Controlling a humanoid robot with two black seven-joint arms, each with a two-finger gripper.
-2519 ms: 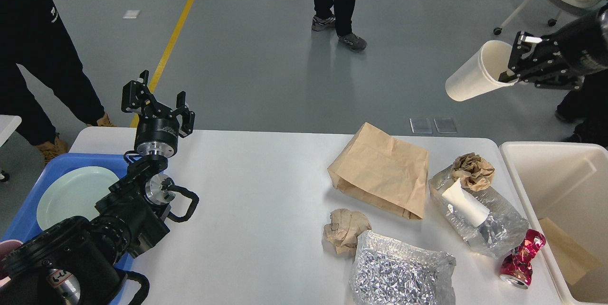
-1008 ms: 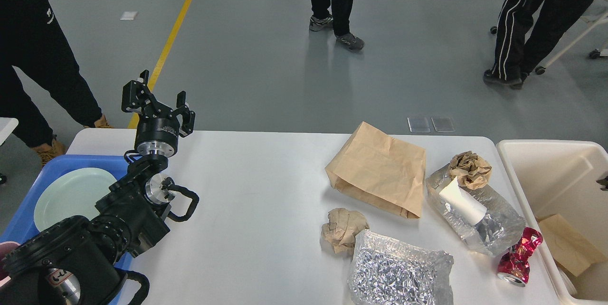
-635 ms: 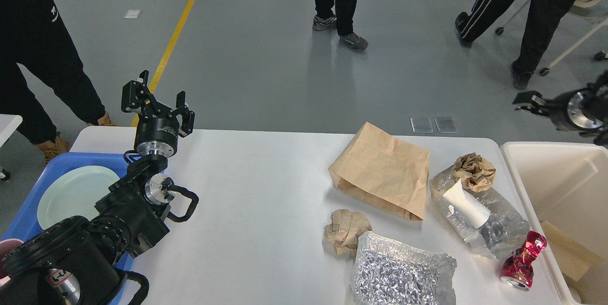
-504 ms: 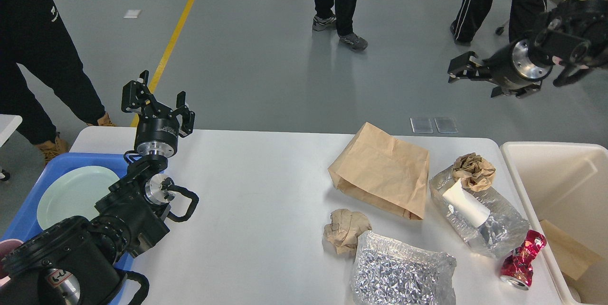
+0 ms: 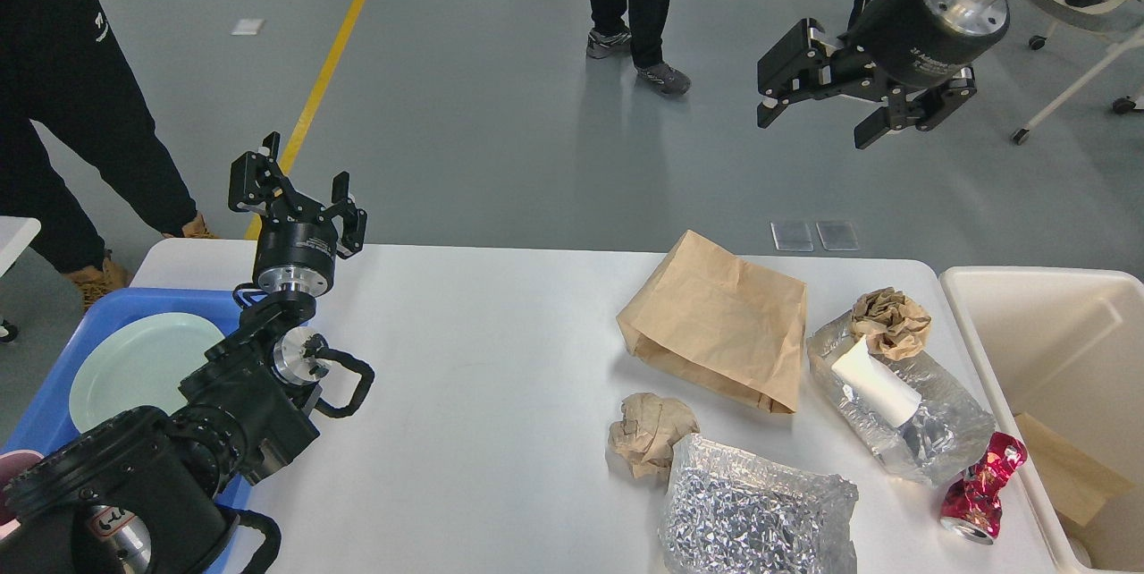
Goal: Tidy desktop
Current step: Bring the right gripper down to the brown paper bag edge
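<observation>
The white desktop (image 5: 483, 377) carries litter on its right half: a brown paper bag (image 5: 719, 324), a crumpled brown paper ball (image 5: 651, 431), a silver foil bag (image 5: 755, 516), a clear foil pouch with a white roll (image 5: 898, 409), a second paper ball (image 5: 889, 322) and a crushed red can (image 5: 981, 489). My left gripper (image 5: 295, 189) is open and empty, held level above the table's back left. My right gripper (image 5: 818, 105) is open and empty, high above the floor beyond the table's far right.
A blue tray (image 5: 54, 404) with a pale green plate (image 5: 143, 368) sits at the left edge. A cream bin (image 5: 1064, 377) with brown cardboard inside stands at the right. People stand on the floor behind the table.
My right gripper held a white paper cup over the bin, dropped out of view, then came back empty and swung up and left. The left arm has not moved.
</observation>
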